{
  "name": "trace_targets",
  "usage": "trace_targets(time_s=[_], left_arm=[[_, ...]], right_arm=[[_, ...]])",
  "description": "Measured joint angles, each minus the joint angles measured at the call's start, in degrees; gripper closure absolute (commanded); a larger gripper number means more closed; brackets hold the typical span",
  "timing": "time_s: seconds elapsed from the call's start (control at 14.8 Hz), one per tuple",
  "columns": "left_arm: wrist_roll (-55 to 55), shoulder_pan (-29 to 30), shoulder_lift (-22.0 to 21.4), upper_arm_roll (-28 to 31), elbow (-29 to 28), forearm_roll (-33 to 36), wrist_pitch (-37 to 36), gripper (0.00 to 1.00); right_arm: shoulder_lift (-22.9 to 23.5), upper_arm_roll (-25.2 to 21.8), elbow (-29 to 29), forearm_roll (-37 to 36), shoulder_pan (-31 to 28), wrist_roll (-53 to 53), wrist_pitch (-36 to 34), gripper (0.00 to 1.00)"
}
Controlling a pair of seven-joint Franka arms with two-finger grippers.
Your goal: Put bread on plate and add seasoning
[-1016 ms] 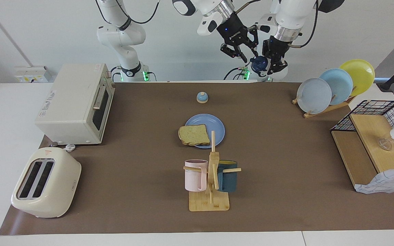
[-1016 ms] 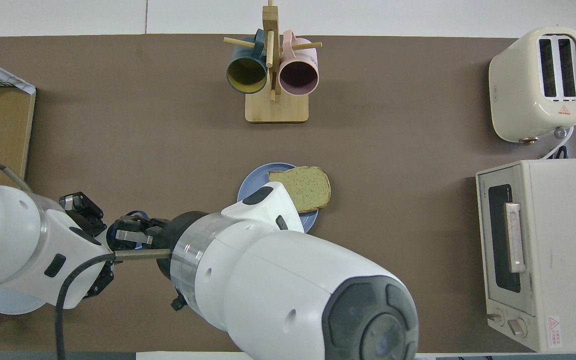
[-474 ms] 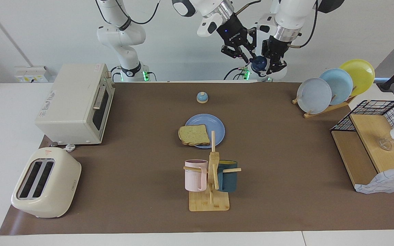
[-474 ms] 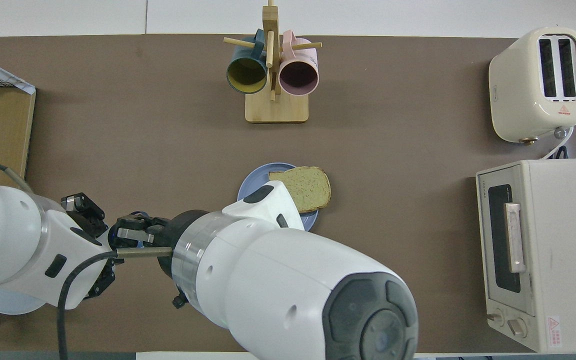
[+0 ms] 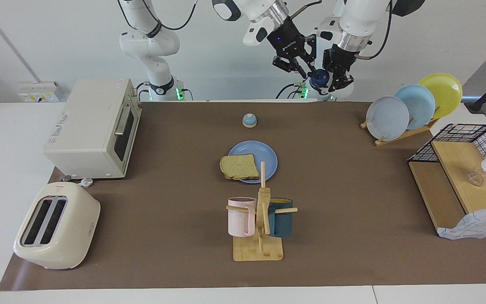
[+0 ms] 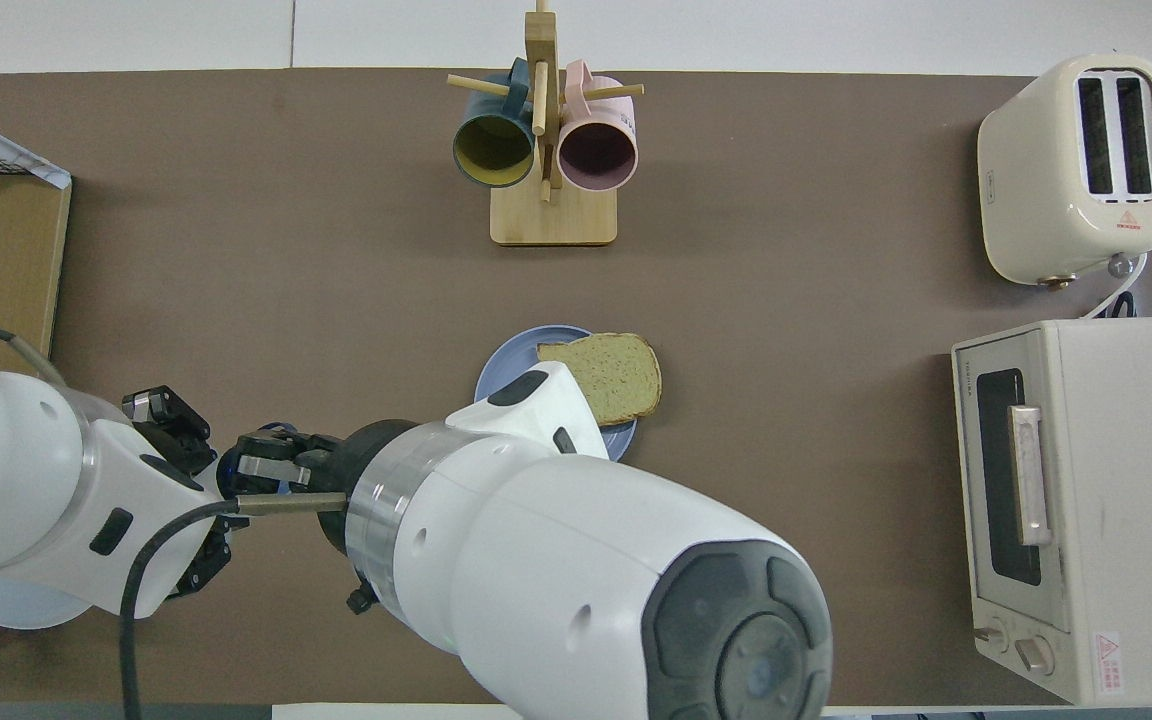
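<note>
The left claw [image 5: 335, 78] is clamped on the small white plastic bottle with a dark navy cap [image 5: 320, 78], held up over the counter's [image 5: 352, 177] robot-side edge. The right claw [image 5: 303, 67] touches that cap; its opening cannot be told. The pale speckled brown-crusted bread slice [image 5: 238, 166] lies on the round medium-blue plate [image 5: 264, 157] at mid-counter.

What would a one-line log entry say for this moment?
bread: on plate | seasoning: midair, held by left pincer | right pincer: at its cap

Plain white wall [image 5: 57, 50], white table [image 5: 6, 135] under a brown mat [image 5: 352, 177], wall socket box [image 5: 40, 91]
</note>
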Motion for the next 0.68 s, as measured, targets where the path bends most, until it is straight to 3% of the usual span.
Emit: trace_targets(time_s=[0.14,0.47,0.68], left_arm=[[0.0,0.0,0.0,0.0,0.0,0.0,0.0,0.63],[-0.1,0.0,0.0,0.1,-0.1,0.0,0.0,0.64],[-0.2,0.0,0.0,0.2,-0.2,0.0,0.0,0.64]], right_arm=[[0.0,0.0,0.0,0.0,0.0,0.0,0.0,0.79],[0.0,0.0,0.0,0.0,-0.1,0.0,0.1,1.00],[0.0,0.0,0.0,0.0,-0.1,0.0,0.1,1.00]])
